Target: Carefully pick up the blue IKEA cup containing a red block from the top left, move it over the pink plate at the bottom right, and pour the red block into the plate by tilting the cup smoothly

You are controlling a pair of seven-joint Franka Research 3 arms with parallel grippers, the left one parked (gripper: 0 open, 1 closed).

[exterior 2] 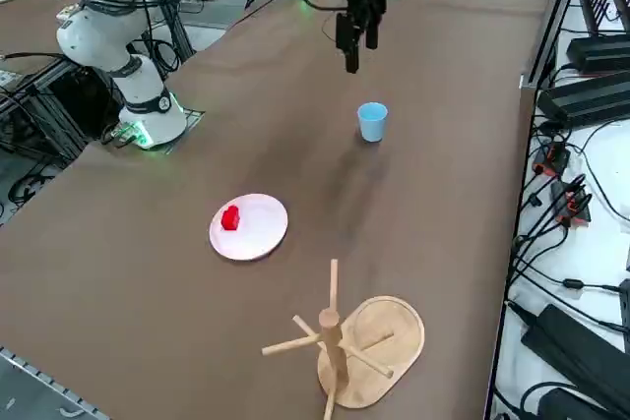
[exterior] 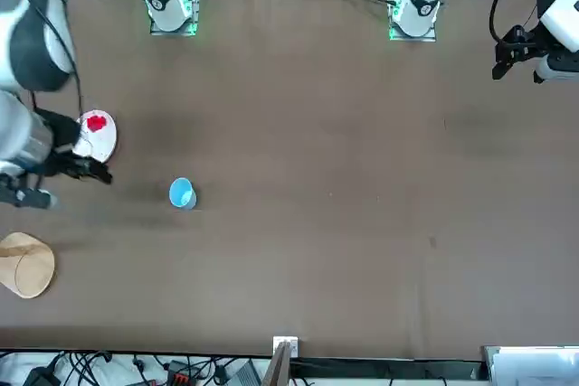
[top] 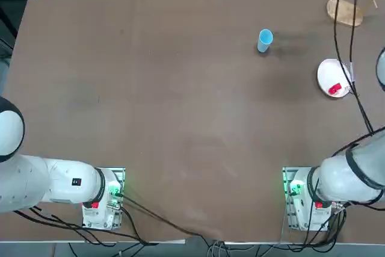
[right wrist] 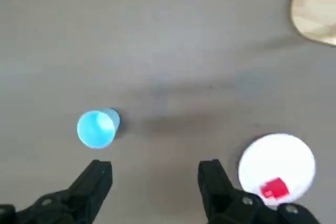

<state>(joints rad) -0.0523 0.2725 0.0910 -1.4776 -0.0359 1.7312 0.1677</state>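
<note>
we see open black jaws (right wrist: 155, 174) above the brown desk (top: 180, 100), upright light-blue plastic cup (exterior 2: 372, 122), small red block (exterior 2: 230, 218) on round pale-pink plate (exterior 2: 258, 240)

bare table between cup (top: 265, 40) and plate (top: 330, 76)

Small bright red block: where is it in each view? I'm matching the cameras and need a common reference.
Top view: right side, on the small round pale plate, the small bright red block near its lower edge.
Front view: upper left, on the plate.
Right side view: left of centre, on the plate.
Right wrist view: on the plate, beyond one black finger of the open right claw.
Shared landmark: light-blue plastic cup.
</note>
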